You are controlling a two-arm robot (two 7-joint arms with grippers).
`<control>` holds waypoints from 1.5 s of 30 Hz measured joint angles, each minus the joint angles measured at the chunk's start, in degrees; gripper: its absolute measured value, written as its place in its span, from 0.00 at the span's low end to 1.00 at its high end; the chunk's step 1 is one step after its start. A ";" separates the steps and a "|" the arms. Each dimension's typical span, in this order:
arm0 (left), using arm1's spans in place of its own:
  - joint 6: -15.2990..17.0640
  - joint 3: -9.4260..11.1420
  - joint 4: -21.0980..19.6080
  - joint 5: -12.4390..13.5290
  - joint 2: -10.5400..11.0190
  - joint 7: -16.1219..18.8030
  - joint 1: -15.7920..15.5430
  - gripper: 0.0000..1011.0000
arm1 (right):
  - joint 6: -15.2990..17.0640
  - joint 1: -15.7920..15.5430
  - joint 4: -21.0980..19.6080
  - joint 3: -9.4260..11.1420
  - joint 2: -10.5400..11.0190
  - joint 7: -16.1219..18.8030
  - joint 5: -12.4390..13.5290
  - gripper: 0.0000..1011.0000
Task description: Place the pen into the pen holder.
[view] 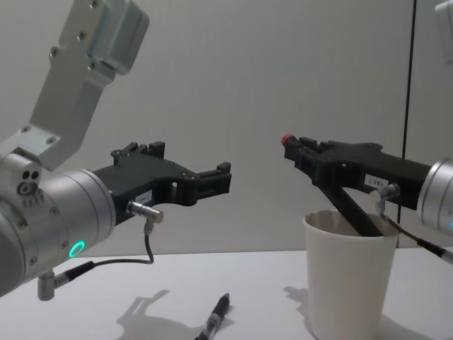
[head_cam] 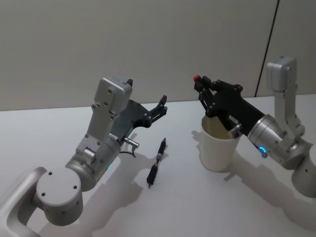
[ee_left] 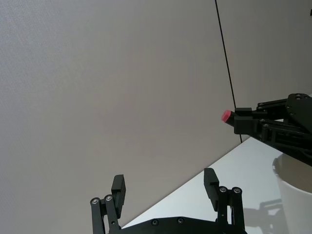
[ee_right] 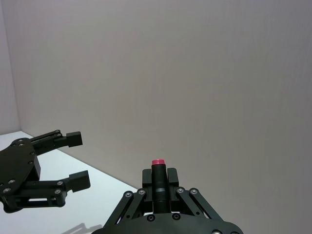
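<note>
A black pen lies on the white table between the arms, left of the pen holder, a white paper cup standing upright. My right gripper hovers above the cup's far-left rim, shut on a second dark pen whose red end sticks out past the fingertips. A dark slanted bar reaches from under this gripper into the cup's mouth. My left gripper is open and empty, raised above the table behind the lying pen.
The table is white and bare around the cup and the pen. A plain grey wall stands behind it, with a dark vertical seam at the right.
</note>
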 joint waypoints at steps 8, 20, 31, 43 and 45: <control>0.00 0.00 0.00 0.00 0.00 0.00 0.00 0.99 | -0.12 -0.41 0.01 -0.08 0.22 -0.53 -0.57 0.17; 0.00 0.00 0.00 0.00 0.00 0.00 0.00 0.99 | 0.01 -0.90 -0.54 -0.13 0.49 -1.14 -0.92 0.17; 0.00 0.00 0.00 0.00 0.00 0.00 0.00 0.99 | 0.12 -1.09 -0.73 -0.13 0.58 -1.33 -1.04 0.17; 0.00 0.00 0.00 0.00 0.00 0.00 0.00 0.99 | 0.20 -1.15 -0.81 -0.14 0.64 -1.41 -1.12 0.17; 0.00 0.00 0.00 0.00 0.00 0.00 0.00 0.99 | 0.20 -1.16 -0.83 -0.13 0.65 -1.43 -1.13 0.17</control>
